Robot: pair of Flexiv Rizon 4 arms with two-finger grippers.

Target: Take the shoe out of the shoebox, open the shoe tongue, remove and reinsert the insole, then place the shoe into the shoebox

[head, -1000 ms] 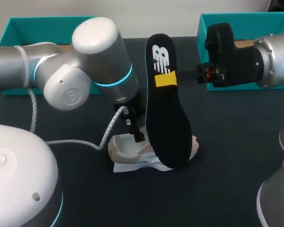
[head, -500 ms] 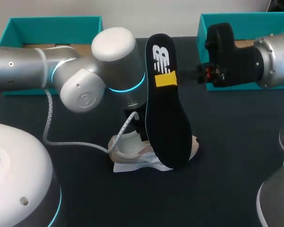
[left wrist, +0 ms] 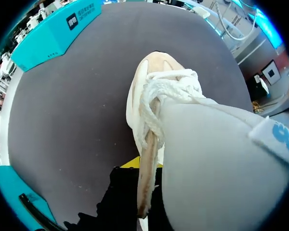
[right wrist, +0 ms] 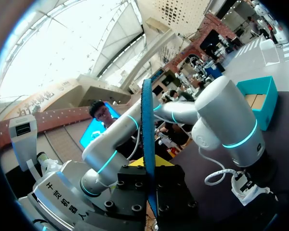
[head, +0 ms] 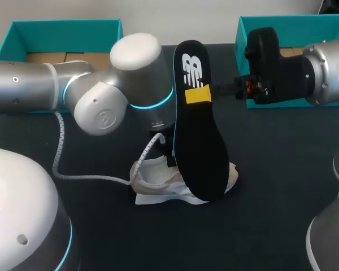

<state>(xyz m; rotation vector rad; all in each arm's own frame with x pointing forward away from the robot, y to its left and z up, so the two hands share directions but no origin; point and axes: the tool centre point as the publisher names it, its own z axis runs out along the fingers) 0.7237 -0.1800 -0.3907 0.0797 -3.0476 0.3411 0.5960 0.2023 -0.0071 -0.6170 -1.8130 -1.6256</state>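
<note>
A white and beige shoe [head: 158, 183] lies on the dark table, toe to the right. My left gripper [head: 168, 158] comes down into its opening, shut on a thin beige edge of the upper beside the white laces [left wrist: 168, 89]. In the left wrist view that gripper [left wrist: 144, 166] shows one yellow tip, and a broad grey flap [left wrist: 216, 163] with a blue label rises close beside it. The black insole [head: 200, 152] stands upright, its lower end in the air well above the shoe. My right gripper [head: 199, 95] is shut on its upper part. In the right wrist view the insole [right wrist: 147, 134] shows edge-on between the fingers.
Two teal shoeboxes stand at the back, one at the left [head: 62, 28] and one at the right [head: 294, 25] behind my right arm. A white coiled cable [head: 90, 176] trails from the left arm across the table beside the shoe's heel.
My left arm has shifted right over the shoe, and its gripper has gone from open to shut on the shoe's edge. The right arm and the insole have not moved.
</note>
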